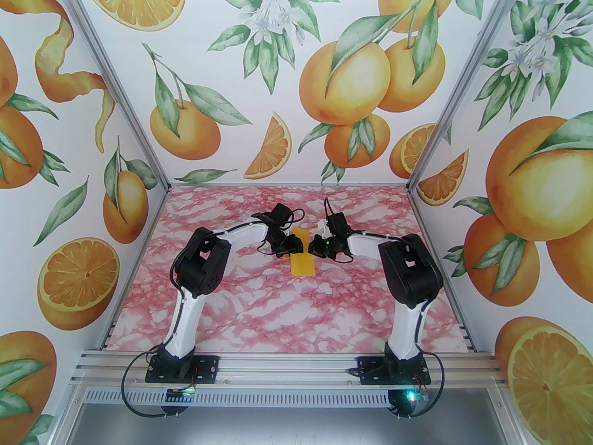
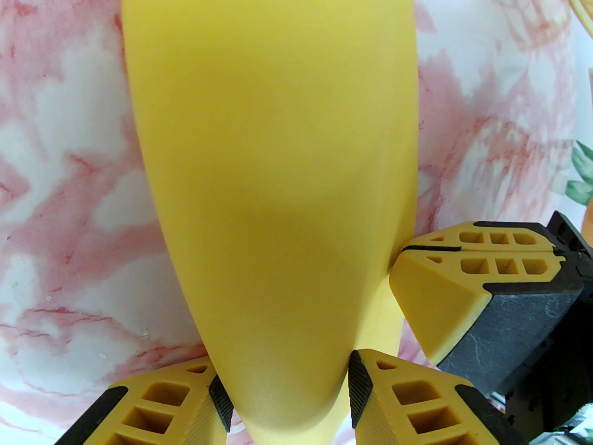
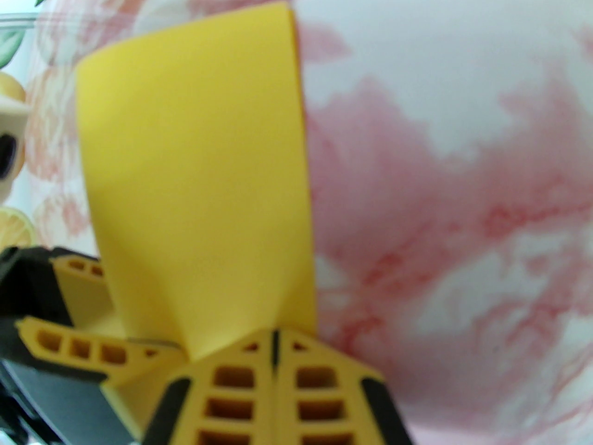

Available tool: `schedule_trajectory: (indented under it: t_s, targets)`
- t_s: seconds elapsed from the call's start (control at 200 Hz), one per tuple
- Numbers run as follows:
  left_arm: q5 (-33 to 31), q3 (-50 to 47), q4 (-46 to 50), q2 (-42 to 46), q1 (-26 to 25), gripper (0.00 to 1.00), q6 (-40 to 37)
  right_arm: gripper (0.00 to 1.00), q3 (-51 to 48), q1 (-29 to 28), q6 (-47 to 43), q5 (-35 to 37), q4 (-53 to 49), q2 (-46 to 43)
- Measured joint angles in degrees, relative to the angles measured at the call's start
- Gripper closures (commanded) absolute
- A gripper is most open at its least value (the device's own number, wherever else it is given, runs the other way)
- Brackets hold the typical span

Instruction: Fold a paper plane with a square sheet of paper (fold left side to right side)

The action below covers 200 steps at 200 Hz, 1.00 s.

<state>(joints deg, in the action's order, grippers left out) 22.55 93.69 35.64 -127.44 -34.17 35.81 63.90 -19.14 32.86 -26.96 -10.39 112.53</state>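
Observation:
The square sheet of paper (image 1: 303, 263) is yellow and doubled over into a narrow strip at the middle of the pink marbled table (image 1: 241, 304). In the left wrist view its rounded fold (image 2: 278, 179) bulges up between my left gripper (image 2: 287, 387), whose pads press it from both sides. My right gripper (image 3: 275, 336) is shut on the strip's loose edges (image 3: 194, 179). From the top, the left gripper (image 1: 296, 244) and right gripper (image 1: 315, 244) meet over the strip's far half. A paper plane is out of view.
Orange-fruit printed walls (image 1: 296, 86) close the table on three sides, with metal posts (image 1: 435, 123) at the back corners. Both arm bases (image 1: 180, 364) stand on the near rail. Open tabletop lies on all sides of the paper.

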Motion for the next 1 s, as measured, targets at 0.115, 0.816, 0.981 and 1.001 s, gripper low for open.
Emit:
schedule_trajectory:
  t_s: [0.115,0.816,0.981,1.001]
  targets:
    - [0.0,0.1,0.1,0.0,0.0,0.51,0.0,1.00,0.3,0.0,-0.4,0.1,-0.5,0.2]
    - [-2.6,-1.7,0.2,5.9,1.4,0.66,-1.3,1.00,1.0,-0.1,-1.5,1.3,-1.9,0.4]
    - [-0.1,-4.2,-4.8,6.2,0.3,0.71,-0.5,1.00,1.0,-0.3,-1.5,1.5,-1.9,0.4]
    - [0.2,-4.5,-5.3,6.2,0.2,0.71,-0.2,1.00,1.0,-0.3,-1.5,1.5,-1.9,0.4]
